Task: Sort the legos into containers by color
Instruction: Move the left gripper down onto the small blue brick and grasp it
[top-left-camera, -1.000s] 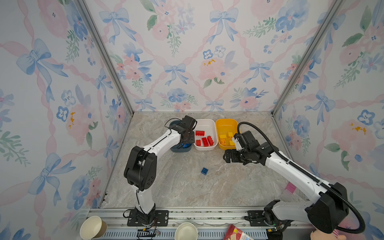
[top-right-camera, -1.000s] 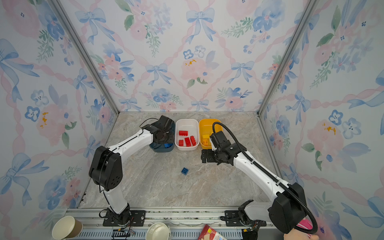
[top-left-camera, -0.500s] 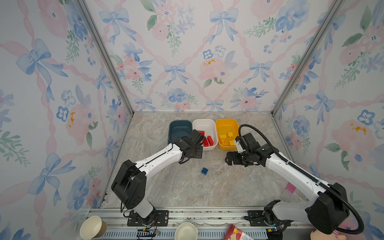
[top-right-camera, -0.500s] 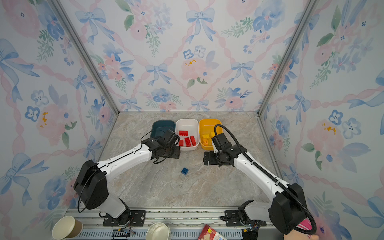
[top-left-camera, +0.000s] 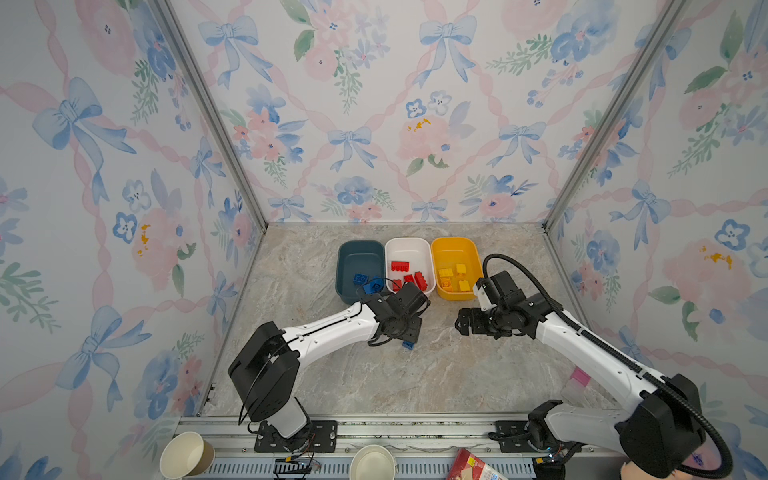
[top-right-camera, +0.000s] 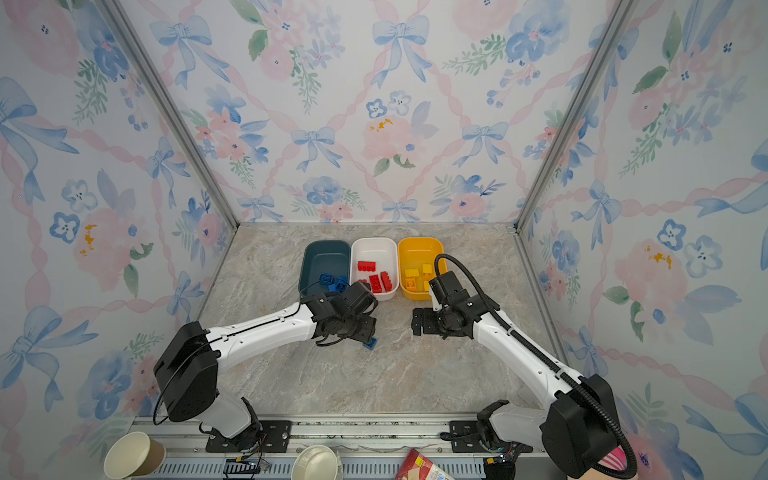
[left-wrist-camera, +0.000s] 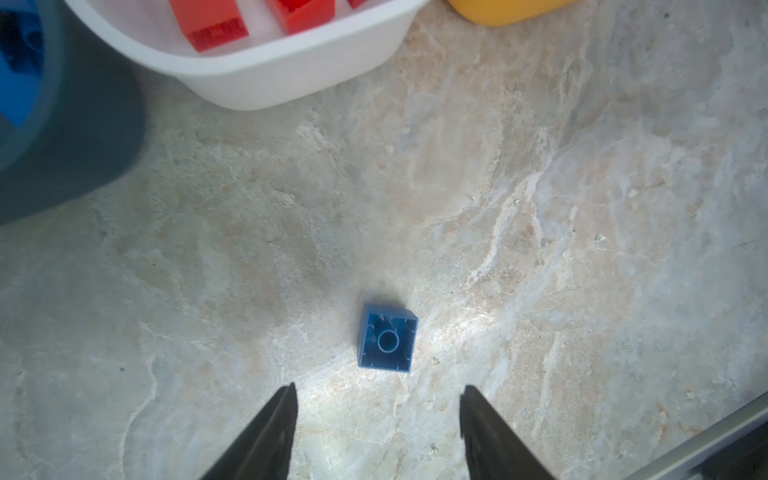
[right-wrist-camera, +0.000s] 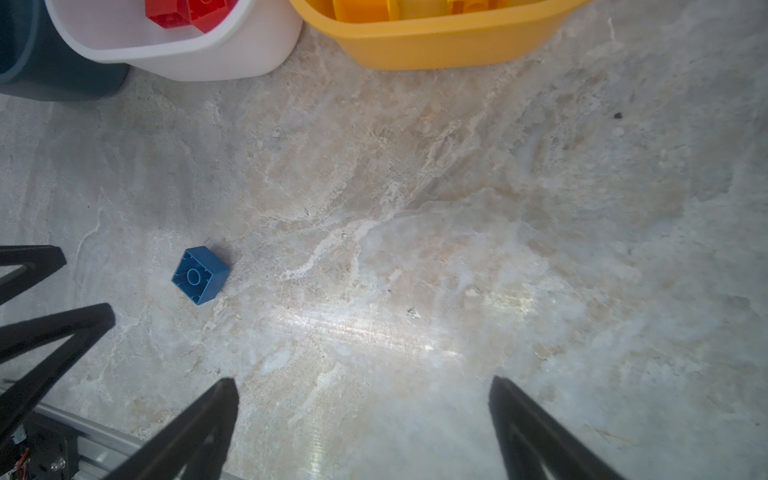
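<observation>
A lone blue lego (top-left-camera: 408, 344) (top-right-camera: 370, 343) lies upside down on the marble floor, its hollow underside showing (left-wrist-camera: 387, 338) (right-wrist-camera: 200, 275). My left gripper (top-left-camera: 404, 330) (left-wrist-camera: 379, 388) hovers just over it, open, with the lego slightly ahead of the fingertips and nothing between them. My right gripper (top-left-camera: 460, 325) (right-wrist-camera: 363, 381) stands open and empty to the right. At the back, the dark blue container (top-left-camera: 360, 253) holds blue legos (top-left-camera: 365, 280). The white container (top-left-camera: 409, 248) holds red legos (top-left-camera: 409, 274). The yellow container (top-left-camera: 455, 248) holds yellow legos (top-left-camera: 455, 276).
Two paper cups (top-left-camera: 185, 457) (top-left-camera: 372, 463) and a red packet (top-left-camera: 473, 467) sit on the front rail. A pink scrap (top-left-camera: 579, 376) lies by the right wall. The left gripper's fingers (right-wrist-camera: 54, 328) show at the edge of the right wrist view.
My left arm has swung from the dark blue container forward and right to the loose blue lego, its jaws widening a little. The right gripper has drifted slightly.
</observation>
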